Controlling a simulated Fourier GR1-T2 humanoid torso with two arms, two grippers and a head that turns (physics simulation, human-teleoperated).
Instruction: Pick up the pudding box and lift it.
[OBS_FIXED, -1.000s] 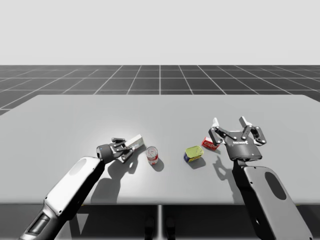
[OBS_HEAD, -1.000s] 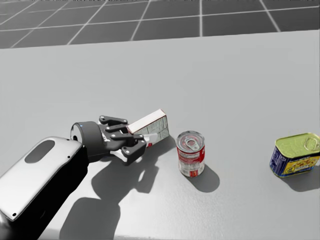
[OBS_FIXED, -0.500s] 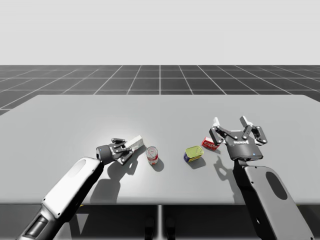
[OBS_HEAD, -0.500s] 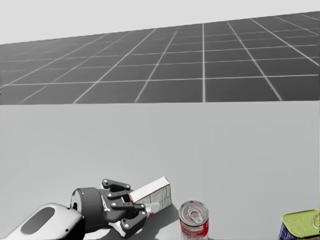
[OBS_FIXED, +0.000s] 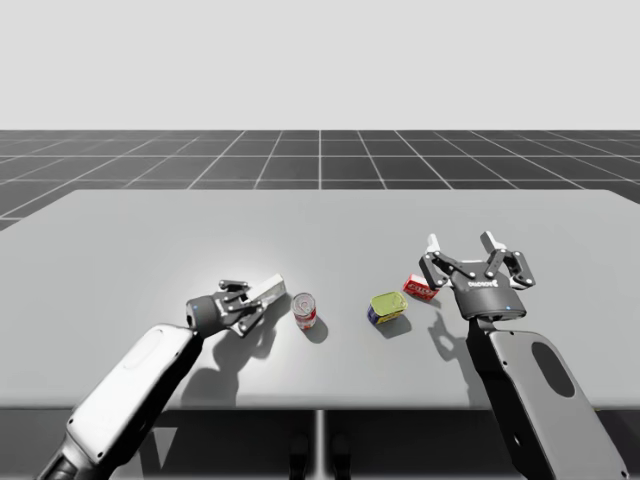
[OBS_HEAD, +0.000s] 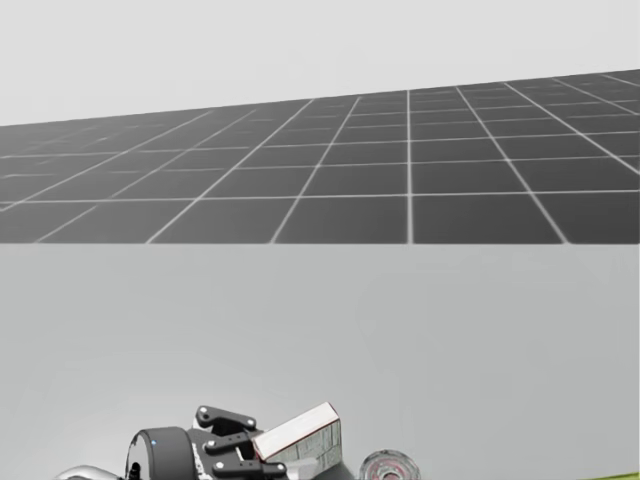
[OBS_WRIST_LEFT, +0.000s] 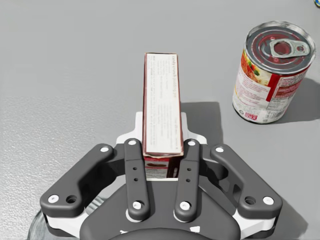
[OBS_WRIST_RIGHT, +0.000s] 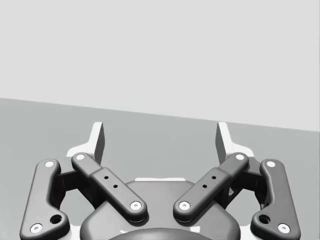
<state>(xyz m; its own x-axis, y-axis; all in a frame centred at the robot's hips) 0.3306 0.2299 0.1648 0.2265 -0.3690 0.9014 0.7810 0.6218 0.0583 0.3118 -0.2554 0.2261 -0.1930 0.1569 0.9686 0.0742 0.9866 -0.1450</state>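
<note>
Cardboard pudding box (OBS_WRIST_LEFT: 161, 107) is pinched, tilted, in the left jaws; right jaws spread. Grasp done; the lift apparently remains.

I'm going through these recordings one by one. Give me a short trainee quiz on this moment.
1. True or false: my left end effector is shut on the pudding box.
2. Multiple choice: my right end effector is A) open, with nothing between its fingers; B) shut, with nothing in it; C) shut on the box.
3. Fill in: the upright thing on the table nearest the held box is a red ____.

Key: 1 true; 2 A; 3 can.
</note>
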